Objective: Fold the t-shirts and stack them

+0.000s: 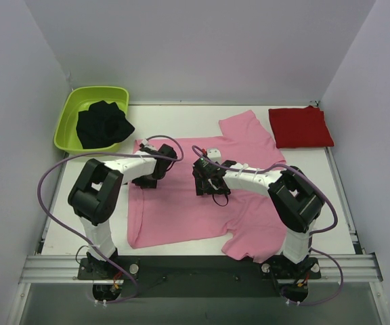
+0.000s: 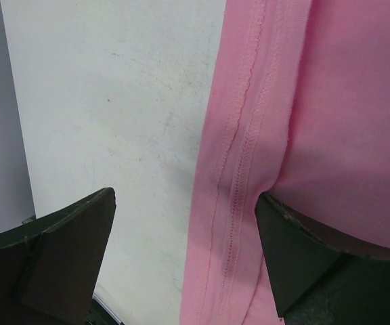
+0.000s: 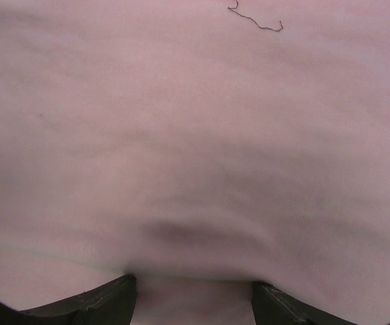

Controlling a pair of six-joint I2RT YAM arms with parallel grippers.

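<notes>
counted two t-shirts. the pink t-shirt [image 1: 181, 210] lay spread flat over the middle of the table [image 1: 175, 115], one sleeve reaching toward the far right and the other bunched at the near edge by the right arm's base. the red t-shirt [image 1: 300, 126] sat folded into a neat square at the far right corner, just beside the pink sleeve; from the overhead view i couldn't tell if the two touched.

one lime green tub [image 1: 73, 112] sat in the far left corner with one black cloth [image 1: 103, 125] heaped in it, spilling a bit over the rim on the table side.

two arms, both bent in over the pink shirt. the left gripper [image 1: 156, 177] was low at the shirt's left hem, claw spread wide and straddling that stitched edge: one finger [image 2: 66, 257] over bare table, the other over pink cloth. the right gripper [image 1: 205, 184] was down on the middle of the shirt, fingers apart and pressed into the cloth with a small pucker between them. one loose dark thread [image 3: 256, 20] lay on the fabric ahead of it.

bare table showed left of the pink shirt, and in a strip along the far edge between tub and red shirt.
</notes>
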